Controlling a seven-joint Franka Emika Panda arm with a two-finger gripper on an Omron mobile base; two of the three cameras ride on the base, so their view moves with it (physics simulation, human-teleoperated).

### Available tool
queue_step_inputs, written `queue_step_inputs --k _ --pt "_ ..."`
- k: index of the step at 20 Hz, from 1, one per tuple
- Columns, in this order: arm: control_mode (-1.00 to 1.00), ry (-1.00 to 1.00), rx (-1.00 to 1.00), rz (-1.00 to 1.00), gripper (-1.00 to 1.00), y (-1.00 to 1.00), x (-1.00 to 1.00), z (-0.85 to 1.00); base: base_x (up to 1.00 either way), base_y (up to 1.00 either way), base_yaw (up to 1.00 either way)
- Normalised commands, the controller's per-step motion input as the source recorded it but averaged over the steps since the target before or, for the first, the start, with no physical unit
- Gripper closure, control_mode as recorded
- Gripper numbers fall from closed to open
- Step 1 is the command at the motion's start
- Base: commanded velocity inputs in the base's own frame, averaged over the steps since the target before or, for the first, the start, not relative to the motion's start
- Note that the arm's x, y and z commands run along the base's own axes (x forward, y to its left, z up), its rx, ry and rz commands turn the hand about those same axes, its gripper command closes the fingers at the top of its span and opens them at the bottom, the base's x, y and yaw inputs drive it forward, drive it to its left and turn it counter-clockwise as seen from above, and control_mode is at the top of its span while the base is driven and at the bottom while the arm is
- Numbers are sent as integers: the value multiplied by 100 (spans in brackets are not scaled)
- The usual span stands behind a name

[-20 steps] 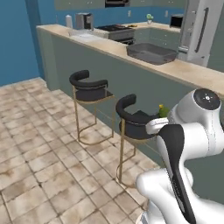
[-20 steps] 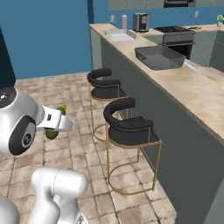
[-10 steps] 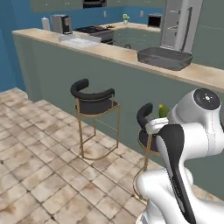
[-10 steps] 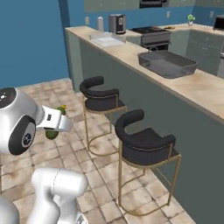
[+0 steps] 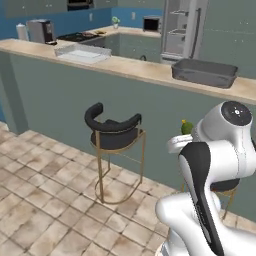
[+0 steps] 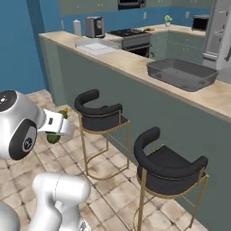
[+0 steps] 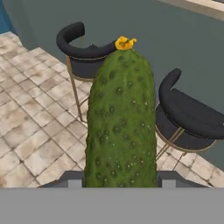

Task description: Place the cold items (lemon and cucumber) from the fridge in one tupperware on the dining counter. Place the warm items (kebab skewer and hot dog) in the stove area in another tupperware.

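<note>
Left base view: the bumpy green cucumber (image 5: 186,127) peeks out right of centre, behind the arm, below the dark grey tupperware tub (image 5: 204,73) on the beige dining counter (image 5: 130,68) at upper right.

Right base view: the gripper (image 6: 57,127) at centre left clamps the cucumber (image 6: 55,136).

Hand view: the cucumber (image 7: 121,122) stands centre frame, gripped at its base, above two black stools (image 7: 83,52).

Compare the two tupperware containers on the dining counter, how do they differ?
The dark tupperware is smoky grey with tall walls, while the clear tupperware is pale, see-through and looks shallower. The dark tupperware sits nearer the robot, above the closer stool; the clear tupperware sits further along the counter, towards the coffee machine. Both are rectangular, open-topped and look empty.
</note>
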Motion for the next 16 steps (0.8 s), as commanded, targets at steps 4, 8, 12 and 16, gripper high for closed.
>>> queue_step_inputs --k 4,8,12,16 --pt "100 0 0 0 100 0 0 0 66 100 -34" --pt "100 0 0 0 100 0 0 0 66 100 -33" --pt "100 0 0 0 100 0 0 0 57 100 -33" --pt "100 0 0 0 100 0 0 0 50 100 -32"
